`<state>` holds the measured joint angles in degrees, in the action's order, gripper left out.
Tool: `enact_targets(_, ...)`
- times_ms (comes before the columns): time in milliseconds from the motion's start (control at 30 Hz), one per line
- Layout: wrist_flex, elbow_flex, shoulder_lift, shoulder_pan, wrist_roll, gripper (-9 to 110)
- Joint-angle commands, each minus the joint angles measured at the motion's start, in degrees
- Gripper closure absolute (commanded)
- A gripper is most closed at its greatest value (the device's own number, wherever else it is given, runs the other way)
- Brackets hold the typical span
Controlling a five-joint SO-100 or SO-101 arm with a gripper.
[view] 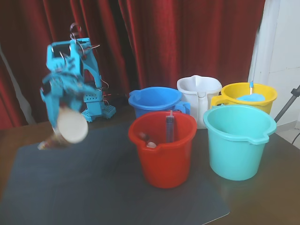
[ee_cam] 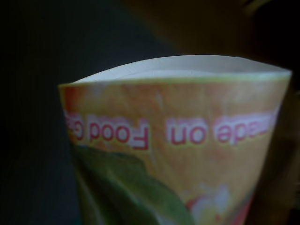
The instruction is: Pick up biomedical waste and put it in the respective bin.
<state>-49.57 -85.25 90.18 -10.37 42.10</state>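
My blue gripper (view: 63, 123) is shut on the paper cup (view: 70, 126) and holds it in the air above the left part of the dark mat, its white mouth facing the fixed camera. The arm is blurred there. In the wrist view the cup (ee_cam: 178, 150) fills the frame, squeezed, with orange fruit print, a green leaf and red lettering; my fingers do not show. The turquoise bucket (view: 239, 140) with a pouring lip stands far to the right of the cup, in front of the yellow one.
A red bucket (view: 164, 150) with a purple-filled syringe (view: 169, 127) stands at the middle front. Behind it are a darker blue bucket (view: 154, 101), a white bucket (view: 199, 93) and a yellow bucket (view: 248, 96). A dark mat (view: 93, 187) covers the table; red curtains hang behind.
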Motion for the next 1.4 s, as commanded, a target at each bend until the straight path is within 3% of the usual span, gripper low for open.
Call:
enact_targets(0, -0.1, 7.6, 4.3, 0.4, 3.2, 102)
enact_targets(300, 2.9, 31.1, -1.0, 21.1, 27.1, 102)
enact_targets(500, 8.9, 54.6, -22.4, 32.8, 27.3, 102)
enact_targets(800, 10.8, 95.2, -59.7, 37.4, 27.2, 102)
enact_targets(900, 16.6, 97.6, -67.9, 40.7, 26.5, 102)
enact_targets(1167, 18.7, 96.8, -64.1, 44.5, 24.1, 102)
enact_targets(1367, 19.2, 96.7, -60.5, 48.7, 30.0, 102)
